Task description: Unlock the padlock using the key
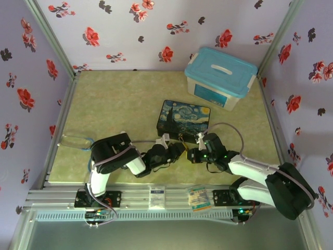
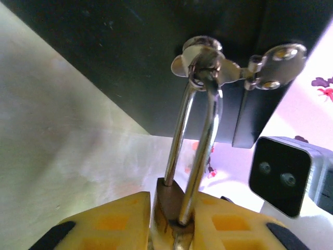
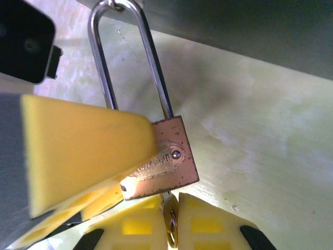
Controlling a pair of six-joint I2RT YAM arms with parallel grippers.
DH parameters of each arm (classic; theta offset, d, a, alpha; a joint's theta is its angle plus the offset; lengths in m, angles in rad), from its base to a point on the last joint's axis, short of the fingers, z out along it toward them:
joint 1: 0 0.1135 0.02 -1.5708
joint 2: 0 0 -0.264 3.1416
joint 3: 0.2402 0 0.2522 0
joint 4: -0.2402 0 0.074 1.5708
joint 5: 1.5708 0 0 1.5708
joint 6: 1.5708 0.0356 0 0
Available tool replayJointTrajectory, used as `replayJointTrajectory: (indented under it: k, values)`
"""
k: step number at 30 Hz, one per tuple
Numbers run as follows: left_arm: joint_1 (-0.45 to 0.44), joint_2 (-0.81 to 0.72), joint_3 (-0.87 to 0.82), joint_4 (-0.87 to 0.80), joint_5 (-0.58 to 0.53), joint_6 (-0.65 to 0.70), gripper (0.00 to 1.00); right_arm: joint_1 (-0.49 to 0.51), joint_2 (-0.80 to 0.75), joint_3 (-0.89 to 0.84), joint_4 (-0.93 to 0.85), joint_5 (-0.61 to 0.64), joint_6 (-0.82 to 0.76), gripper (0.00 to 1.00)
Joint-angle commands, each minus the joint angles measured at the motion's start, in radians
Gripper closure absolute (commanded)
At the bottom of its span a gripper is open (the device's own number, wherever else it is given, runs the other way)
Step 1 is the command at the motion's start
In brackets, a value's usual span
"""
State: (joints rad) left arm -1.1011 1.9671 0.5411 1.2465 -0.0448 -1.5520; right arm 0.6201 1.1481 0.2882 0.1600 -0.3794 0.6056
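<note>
Yellow pads [image 2: 112,224] of our left end effector [image 2: 170,232] sit closest in the left wrist view, pressed onto the padlock [image 2: 167,200], one on each side of its brass body. Its silver shackle [image 2: 200,130] runs up through the hasp [image 2: 231,70] on the dark box [image 2: 130,52], so the padlock hangs at the box's near face, over the green counter [image 2: 62,156]. From the right wrist we see the brass body tilted, a left pad against its face. Below it our right end effector [image 3: 170,232] pinches the key [image 3: 169,221], whose upper end meets the padlock's underside; how deep it sits we cannot tell. From above, both arms meet at the box's near edge, and a blue-lidded bin [image 1: 221,78] stands behind, well apart.
</note>
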Motion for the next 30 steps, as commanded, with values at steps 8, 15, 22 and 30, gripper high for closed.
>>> replayJointTrajectory:
  k: [8,15,22,30]
  values:
    - [0.011,-0.128,0.02,-0.47,-0.101,0.194,0.73,-0.031,-0.009,-0.024,0.072,-0.036,0.106,0.91]
    - [0.009,-0.061,0.015,-0.392,-0.103,0.185,0.89,-0.053,0.009,-0.041,0.089,-0.049,0.118,0.91]
    - [-0.017,-0.095,0.138,-0.622,-0.098,0.258,0.8,-0.048,0.054,-0.03,0.124,-0.04,0.143,0.91]
    - [-0.005,-0.127,0.223,-0.873,-0.096,0.344,0.94,-0.042,0.063,-0.022,0.17,-0.027,0.186,0.66]
